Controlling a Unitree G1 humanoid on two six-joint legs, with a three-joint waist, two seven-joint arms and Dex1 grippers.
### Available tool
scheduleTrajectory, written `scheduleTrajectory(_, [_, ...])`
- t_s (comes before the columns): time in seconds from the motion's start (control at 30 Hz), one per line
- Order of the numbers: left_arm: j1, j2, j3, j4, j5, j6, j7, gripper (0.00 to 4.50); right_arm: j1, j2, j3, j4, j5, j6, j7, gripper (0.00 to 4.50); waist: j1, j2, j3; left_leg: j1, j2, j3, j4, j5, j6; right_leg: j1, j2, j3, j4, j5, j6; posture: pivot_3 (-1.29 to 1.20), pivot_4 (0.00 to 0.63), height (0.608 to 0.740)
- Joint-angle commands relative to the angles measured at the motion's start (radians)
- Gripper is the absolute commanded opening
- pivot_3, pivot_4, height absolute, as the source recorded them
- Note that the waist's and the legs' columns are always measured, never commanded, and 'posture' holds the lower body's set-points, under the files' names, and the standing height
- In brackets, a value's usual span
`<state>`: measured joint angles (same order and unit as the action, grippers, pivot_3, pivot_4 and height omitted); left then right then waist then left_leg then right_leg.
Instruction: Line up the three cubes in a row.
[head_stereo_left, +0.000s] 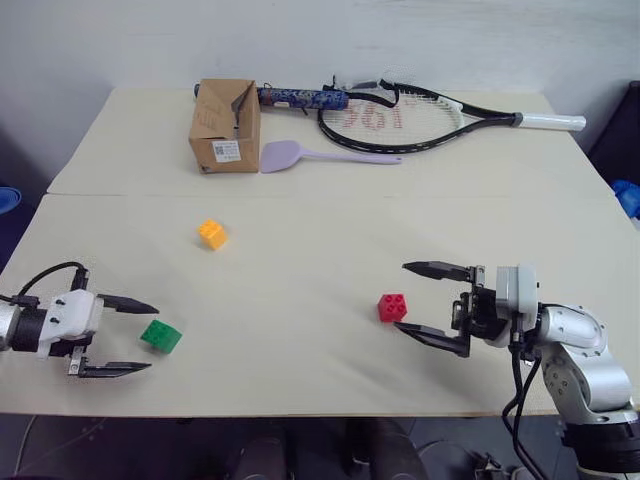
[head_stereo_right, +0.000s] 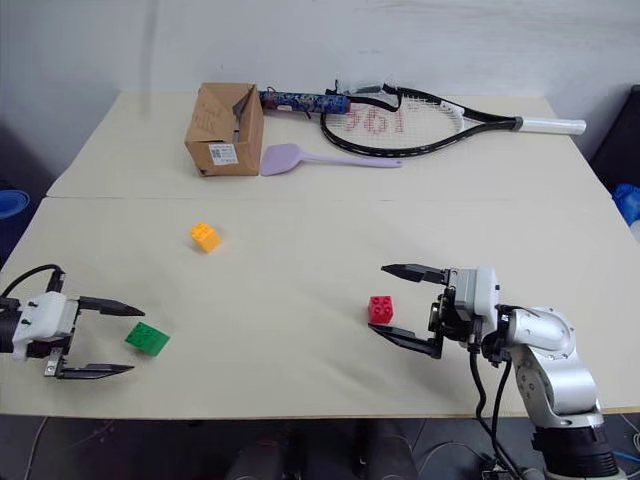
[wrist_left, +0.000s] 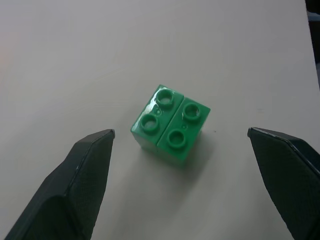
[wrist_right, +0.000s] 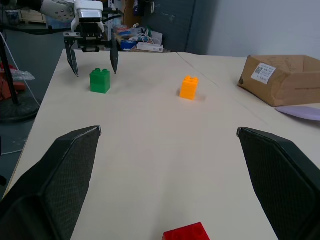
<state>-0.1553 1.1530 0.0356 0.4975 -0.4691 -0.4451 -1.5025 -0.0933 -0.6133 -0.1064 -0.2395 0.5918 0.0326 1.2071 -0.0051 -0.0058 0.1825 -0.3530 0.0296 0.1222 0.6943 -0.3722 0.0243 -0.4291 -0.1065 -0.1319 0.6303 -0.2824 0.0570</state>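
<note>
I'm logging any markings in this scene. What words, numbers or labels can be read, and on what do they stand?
"361" in red on the strings of the tennis racket.
White sticker with a printed code on the cardboard box: too small to read.
Patterned wrap on the blue object beside the box: no readable text.
The red cube, green cube and orange-yellow cube bear no text.

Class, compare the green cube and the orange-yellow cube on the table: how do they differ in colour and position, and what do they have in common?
The green cube is green; the orange-yellow cube is orange-yellow. The green cube sits near the table's front edge at the robot's left, while the orange-yellow cube sits farther back, nearer the cardboard box. The green cube lies between the open fingers of the left end effector; the orange-yellow cube has no end effector near it. Both are small studded toy bricks resting studs-up, untouched.
</note>
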Motion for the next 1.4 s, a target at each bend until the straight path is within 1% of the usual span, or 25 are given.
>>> scheduleTrajectory(0.03, [-0.055, 0.042, -0.083, 0.055, -0.024, -0.047, -0.112, 4.5, 0.024, -0.019, -0.031, -0.05, 0.008, -0.004, -0.011, 4.47, -0.001, 0.0, 0.0, 0.0, 0.0, 0.0, 0.0, 0.0, 0.0, 0.0, 0.001, 0.0, 0.0, 0.0, 0.0, 0.0, 0.15, 0.74])
scheduleTrajectory(0.17, [-0.123, 0.067, -0.173, 0.094, -0.042, -0.05, -0.112, 3.64, 0.05, -0.022, -0.047, -0.055, -0.001, -0.014, -0.021, 4.5, 0.002, 0.0, 0.0, 0.0, 0.001, 0.0, 0.0, 0.0, 0.0, 0.0, 0.003, 0.0, 0.0, 0.0, 0.0, 0.0, 0.15, 0.74])
scheduleTrajectory(0.3, [-0.155, 0.101, -0.255, 0.097, -0.062, -0.076, -0.112, 2.38, 0.067, -0.024, -0.059, -0.05, -0.008, -0.027, -0.026, 4.5, 0.002, 0.0, 0.0, 0.0, 0.001, 0.0, 0.0, 0.0, 0.0, 0.0, 0.003, 0.0, -0.001, 0.0, 0.0, 0.0, 0.15, 0.74])
scheduleTrajectory(0.4, [-0.181, 0.105, -0.283, 0.086, -0.092, -0.059, -0.112, 1.47, 0.072, -0.028, -0.064, -0.043, -0.011, -0.033, -0.024, 4.5, 0.002, 0.0, 0.0, 0.0, 0.001, 0.0, 0.0, 0.0, 0.0, 0.0, 0.003, 0.001, 0.0, 0.0, 0.0, 0.0, 0.15, 0.74])
scheduleTrajectory(0.57, [-0.173, 0.108, -0.283, -0.049, -0.168, 0.061, -0.112, 1.44, 0.078, -0.034, -0.074, -0.03, -0.015, -0.038, -0.018, 4.5, 0.002, 0.0, 0.0, 0.0, 0.001, 0.0, 0.001, 0.0, 0.0, 0.0, 0.003, 0.001, 0.0, 0.0, 0.0, 0.0, 0.15, 0.74])
scheduleTrajectory(0.63, [-0.165, 0.086, -0.254, -0.153, -0.187, 0.162, -0.108, 1.44, 0.091, -0.041, -0.088, -0.026, -0.016, -0.041, -0.014, 4.5, 0.004, 0.0, 0.0, 0.0, 0.001, 0.0, 0.001, 0.0, 0.0, 0.0, 0.003, 0.001, 0.0, 0.0, 0.0, 0.0, 0.15, 0.74])
scheduleTrajectory(0.7, [-0.164, 0.065, -0.239, -0.271, -0.192, 0.281, -0.056, 1.44, 0.104, -0.049, -0.106, -0.023, -0.015, -0.044, -0.015, 4.5, 0.006, 0.0, 0.0, -0.001, 0.001, 0.0, 0.002, 0.0, 0.0, 0.001, 0.004, 0.001, 0.0, 0.0, 0.0, 0.0, 0.15, 0.74])
scheduleTrajectory(0.73, [-0.16, 0.061, -0.231, -0.301, -0.189, 0.313, -0.041, 1.44, 0.107, -0.052, -0.11, -0.024, -0.014, -0.045, -0.017, 4.5, 0.007, 0.0, 0.0, -0.001, 0.001, -0.001, 0.002, 0.0, 0.0, 0.001, 0.005, 0.001, -0.001, 0.0, 0.0, 0.0, 0.15, 0.74])
scheduleTrajectory(0.83, [-0.211, 0.013, -0.245, -0.508, -0.169, 0.55, 0.114, 1.44, 0.133, -0.07, -0.164, -0.023, -0.002, -0.041, -0.035, 4.5, 0.009, 0.0, 0.0, -0.001, 0.001, -0.001, 0.003, 0.0, 0.0, 0.001, 0.007, 0.002, 0.0, 0.001, 0.001, 0.0, 0.15, 0.74])
scheduleTrajectory(0.87, [-0.255, -0.012, -0.265, -0.576, -0.142, 0.667, 0.189, 1.44, 0.146, -0.075, -0.186, -0.024, 0.003, -0.037, -0.04, 4.5, 0.011, 0.0, 0.0, -0.001, 0.001, -0.001, 0.003, 0.0, 0.0, 0.001, 0.007, 0.002, 0.0, 0.001, 0.001, 0.0, 0.15, 0.74])
scheduleTrajectory(0.97, [-0.419, -0.146, -0.348, -0.719, -0.069, 0.983, 0.398, 1.44, 0.206, -0.082, -0.247, -0.037, 0.015, -0.038, -0.048, 4.5, 0.031, 0.0, 0.0, -0.001, 0.0, -0.001, 0.004, 0.0, 0.001, 0.002, 0.009, 0.003, -0.001, 0.001, 0.003, 0.0, 0.15, 0.74])
scheduleTrajectory(1.03, [-0.475, -0.21, -0.387, -0.756, -0.037, 1.089, 0.44, 1.44, 0.23, -0.078, -0.262, -0.049, 0.016, -0.039, -0.054, 4.5, 0.032, 0.0, 0.0, -0.001, -0.001, -0.002, 0.005, 0.0, 0.001, 0.003, 0.01, 0.004, -0.001, 0.002, 0.003, 0.0, 0.15, 0.74])
scheduleTrajectory(1.07, [-0.491, -0.238, -0.401, -0.755, -0.011, 1.109, 0.458, 1.44, 0.235, -0.076, -0.264, -0.052, 0.016, -0.039, -0.055, 4.5, 0.03, 0.0, 0.0, -0.001, 0.0, -0.001, 0.004, 0.0, 0.001, 0.003, 0.01, 0.005, -0.001, 0.002, 0.004, 0.0, 0.15, 0.74])
scheduleTrajectory(1.13, [-0.528, -0.314, -0.44, -0.708, 0.081, 1.091, 0.512, 1.44, 0.241, -0.073, -0.261, -0.056, 0.014, -0.043, -0.058, 4.5, 0.023, 0.0, 0.0, 0.0, 0.0, 0.001, 0.004, 0.0, 0.001, 0.002, 0.011, 0.007, -0.001, 0.002, 0.004, 0.0, 0.15, 0.74])
scheduleTrajectory(1.2, [-0.553, -0.372, -0.475, -0.673, 0.145, 1.094, 0.537, 1.44, 0.246, -0.071, -0.258, -0.061, 0.011, -0.047, -0.062, 4.5, 0.022, 0.0, 0.0, 0.001, 0.001, 0.001, 0.004, 0.001, 0.0, 0.002, 0.012, 0.007, -0.001, 0.002, 0.003, 0.0, 0.15, 0.74])
scheduleTrajectory(1.3, [-0.565, -0.409, -0.514, -0.657, 0.218, 1.099, 0.541, 1.44, 0.252, -0.07, -0.262, -0.068, 0.011, -0.048, -0.071, 4.5, 0.025, 0.0, 0.0, 0.001, 0.001, 0.001, 0.004, 0.001, 0.0, 0.002, 0.012, 0.008, -0.001, 0.002, 0.003, 0.0, 0.15, 0.74])
scheduleTrajectory(1.4, [-0.569, -0.432, -0.527, -0.643, 0.251, 1.111, 0.524, 1.44, 0.266, -0.07, -0.266, -0.076, 0.01, -0.052, -0.075, 4.5, 0.03, 0.0, 0.0, 0.001, 0.0, 0.001, 0.005, 0.001, 0.0, 0.002, 0.012, 0.008, -0.001, 0.002, 0.003, 0.0, 0.15, 0.74])
